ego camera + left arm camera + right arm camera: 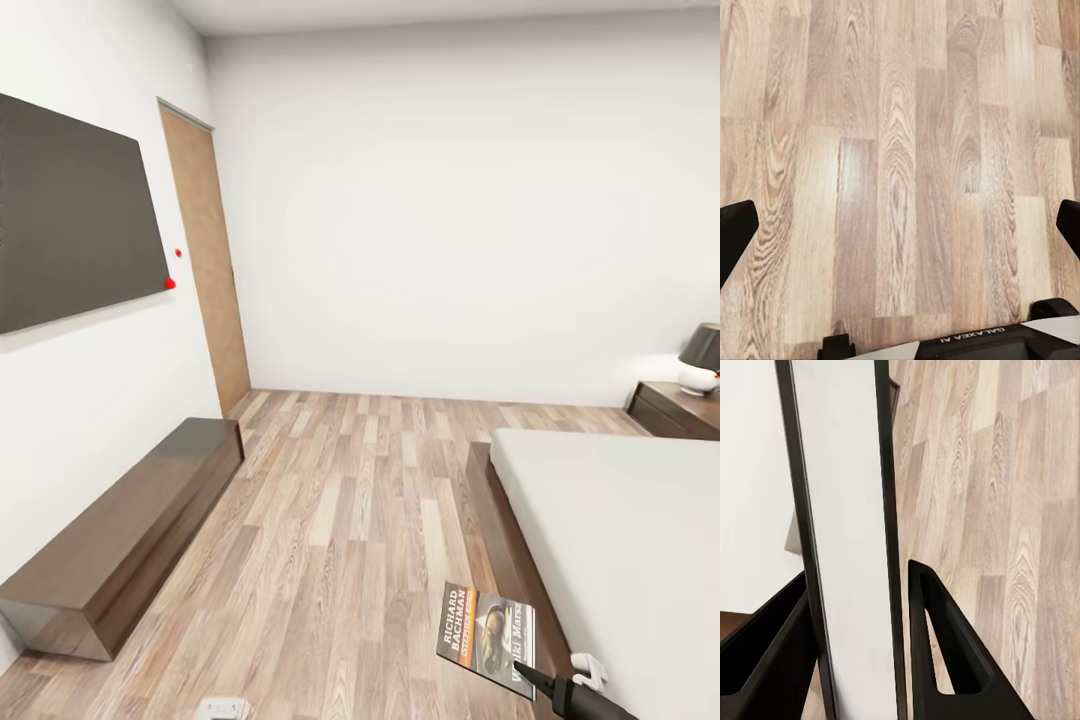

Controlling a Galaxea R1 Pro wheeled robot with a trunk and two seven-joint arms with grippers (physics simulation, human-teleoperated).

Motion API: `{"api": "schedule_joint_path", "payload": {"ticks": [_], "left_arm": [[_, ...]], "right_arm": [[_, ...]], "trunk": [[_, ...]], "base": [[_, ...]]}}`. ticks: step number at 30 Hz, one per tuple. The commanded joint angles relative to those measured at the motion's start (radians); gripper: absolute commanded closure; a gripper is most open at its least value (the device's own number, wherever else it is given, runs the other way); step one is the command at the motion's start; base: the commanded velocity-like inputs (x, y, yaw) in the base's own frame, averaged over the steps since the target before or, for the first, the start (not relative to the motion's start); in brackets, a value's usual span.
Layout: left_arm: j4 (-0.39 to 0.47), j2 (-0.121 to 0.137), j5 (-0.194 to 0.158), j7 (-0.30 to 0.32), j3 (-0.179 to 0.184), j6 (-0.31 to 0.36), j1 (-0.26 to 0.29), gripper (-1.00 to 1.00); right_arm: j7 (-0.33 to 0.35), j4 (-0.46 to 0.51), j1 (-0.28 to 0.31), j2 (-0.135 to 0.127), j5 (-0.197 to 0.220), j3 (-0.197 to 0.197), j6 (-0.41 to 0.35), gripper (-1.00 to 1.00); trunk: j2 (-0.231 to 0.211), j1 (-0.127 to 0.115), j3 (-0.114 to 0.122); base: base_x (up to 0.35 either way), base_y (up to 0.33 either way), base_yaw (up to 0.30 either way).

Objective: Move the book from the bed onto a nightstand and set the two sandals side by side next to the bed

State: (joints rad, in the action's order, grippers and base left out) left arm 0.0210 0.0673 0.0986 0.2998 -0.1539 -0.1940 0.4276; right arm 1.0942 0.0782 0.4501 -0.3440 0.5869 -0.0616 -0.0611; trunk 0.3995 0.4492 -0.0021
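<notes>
Bedroom floor (350, 500), book (487, 640) upright in right gripper (859, 607)

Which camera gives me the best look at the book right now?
The head view: the book shows its cover and lettering, held by the right gripper. The right wrist view shows only its page edge between the jaws.

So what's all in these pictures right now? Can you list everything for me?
Thick book with dark pictured cover: one, grey-black with orange stripe, held off the floor beside the bed.
Low platform bed with dark brown frame: one, pale grey-white mattress, at right.
Small dark brown wooden nightstand: one, beyond the bed.
Dark-shaded lamp with white base: one, on the nightstand.
Long low dark wooden dresser: one, against the left wall.
Dark wall panel: one, above the dresser.
Tan wooden door: one, far corner.
Light wood plank floor: throughout.
Right hand: black, shut on the book.
Left hand: black, open over floor.
</notes>
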Motion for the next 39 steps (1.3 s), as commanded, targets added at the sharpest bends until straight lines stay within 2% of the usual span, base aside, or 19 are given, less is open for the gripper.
{"api": "schedule_joint_path", "payload": {"ticks": [1,19,27,39], "left_arm": [[-0.001,0.000,0.010,0.002,-0.008,-0.004,0.000,-1.00],[-0.001,0.000,0.010,0.002,-0.008,-0.004,0.000,-1.00],[-0.001,0.000,0.010,0.002,-0.008,-0.004,0.000,-1.00],[-0.001,0.000,0.010,0.002,-0.009,-0.004,0.000,-1.00]], "right_arm": [[0.003,0.000,0.001,0.000,0.010,-0.003,-0.006,1.00],[0.006,0.000,0.000,0.000,0.010,-0.003,-0.006,1.00],[0.006,0.000,0.000,0.000,0.010,-0.003,-0.006,1.00],[0.004,0.000,0.000,0.000,0.010,-0.003,-0.006,1.00]], "trunk": [[0.001,0.001,0.000],[0.001,0.001,0.000],[0.001,0.001,0.000],[0.001,0.001,0.000]], "base": [[0.253,0.000,0.000],[0.322,0.000,-0.001],[0.330,0.000,-0.129],[0.330,0.000,-0.010]]}}
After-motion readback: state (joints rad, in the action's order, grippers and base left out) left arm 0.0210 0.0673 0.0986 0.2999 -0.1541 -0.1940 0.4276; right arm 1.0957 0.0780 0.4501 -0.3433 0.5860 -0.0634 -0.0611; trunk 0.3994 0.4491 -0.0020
